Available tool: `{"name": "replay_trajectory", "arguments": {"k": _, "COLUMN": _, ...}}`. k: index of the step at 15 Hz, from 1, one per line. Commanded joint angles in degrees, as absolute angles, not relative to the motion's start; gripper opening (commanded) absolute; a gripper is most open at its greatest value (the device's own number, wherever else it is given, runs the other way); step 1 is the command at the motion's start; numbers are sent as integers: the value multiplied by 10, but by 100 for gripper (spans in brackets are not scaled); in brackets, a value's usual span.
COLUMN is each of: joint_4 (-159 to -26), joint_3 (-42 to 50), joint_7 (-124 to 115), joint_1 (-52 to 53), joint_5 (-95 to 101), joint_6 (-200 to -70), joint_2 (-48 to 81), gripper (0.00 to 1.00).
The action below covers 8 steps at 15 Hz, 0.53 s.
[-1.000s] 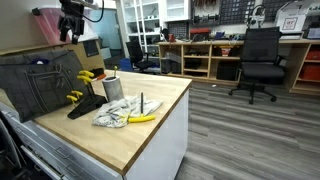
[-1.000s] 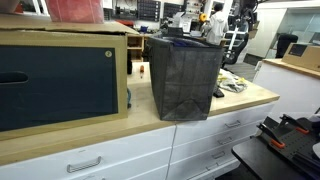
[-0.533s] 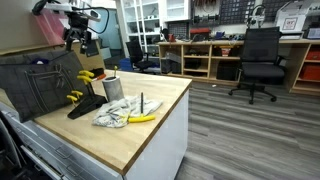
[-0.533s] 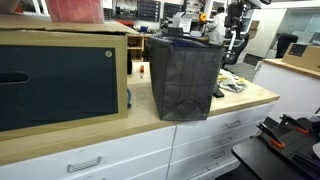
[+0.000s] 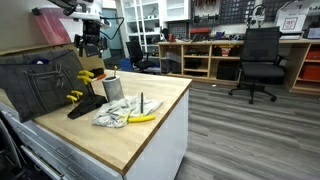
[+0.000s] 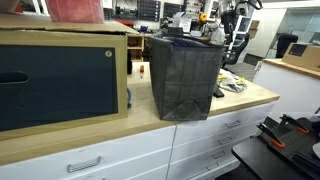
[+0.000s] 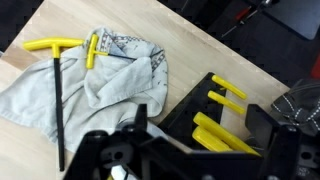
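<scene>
My gripper [image 5: 89, 47] hangs in the air above the back left of the wooden table, over a black tool rack [image 5: 84, 104] that holds yellow-handled tools [image 5: 88, 75]. In the wrist view the gripper [image 7: 205, 150] is open and empty, with the rack [image 7: 190, 105] and its yellow handles [image 7: 222, 135] below it. A crumpled grey-white cloth [image 7: 110, 75] lies beside the rack, with two yellow T-handle tools [image 7: 50, 45] and a black rod [image 7: 57, 110] on it. The cloth also shows in an exterior view [image 5: 118, 114]. The gripper [image 6: 238, 25] shows beyond a black bin.
A metal cup [image 5: 113, 88] stands next to the rack. A black mesh bin [image 6: 185, 75] and a cardboard box [image 6: 60, 80] stand on the counter. The table edge [image 5: 160, 125] drops to the floor. An office chair [image 5: 262, 60] and shelves stand far back.
The arm has moved across and down from above the black mesh bin to over the tool rack. The things on the table have not moved.
</scene>
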State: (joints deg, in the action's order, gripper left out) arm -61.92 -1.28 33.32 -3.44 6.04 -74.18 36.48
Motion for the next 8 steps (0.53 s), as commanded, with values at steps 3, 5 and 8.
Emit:
{"name": "replay_trajectory", "arguments": {"k": 3, "joint_4": -441, "joint_3": -20, "joint_7": 439, "joint_1": -34, "joint_5": 94, "joint_6": -651, "joint_2": 472, "gripper": 100}}
{"name": "replay_trajectory", "arguments": {"k": 5, "joint_4": -498, "joint_3": -17, "joint_7": 420, "joint_1": -35, "joint_5": 86, "joint_6": -684, "joint_2": 446, "gripper": 100}}
{"name": "replay_trajectory", "arguments": {"k": 8, "joint_4": -470, "joint_3": -17, "joint_7": 424, "joint_1": -35, "joint_5": 86, "joint_6": -673, "joint_2": 463, "gripper": 100}}
